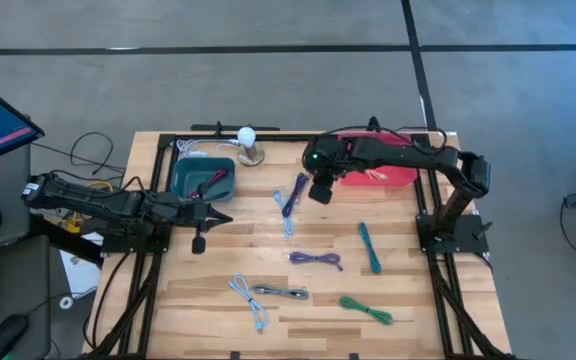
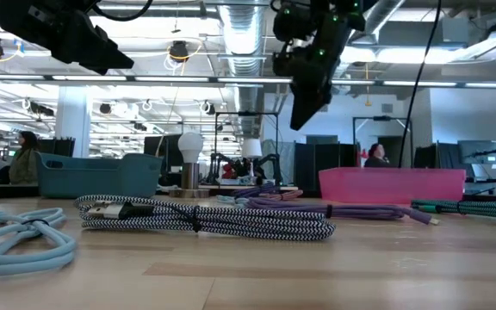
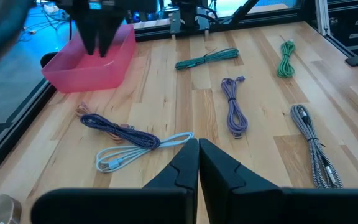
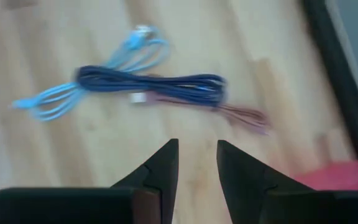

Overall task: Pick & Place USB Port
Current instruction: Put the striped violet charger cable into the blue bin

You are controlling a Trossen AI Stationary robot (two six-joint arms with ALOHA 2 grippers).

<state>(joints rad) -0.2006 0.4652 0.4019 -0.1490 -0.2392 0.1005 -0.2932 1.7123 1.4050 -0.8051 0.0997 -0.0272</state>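
Teal plastic bin (image 1: 202,178) set at the table's back left, pink plastic tray (image 1: 380,170) at back right; white round-headed lamp (image 1: 249,143) placed between them, nearer the bin. Dark blue cable bundle (image 1: 294,193) laid just left of the tray, overlapping a light blue cable (image 1: 286,218). Purple cable (image 1: 316,259) found mid-table, green cable coil (image 1: 366,309) at front right

A pink tray (image 1: 393,176), a teal bin (image 1: 190,175), and a black-and-white braided cable (image 2: 205,219).
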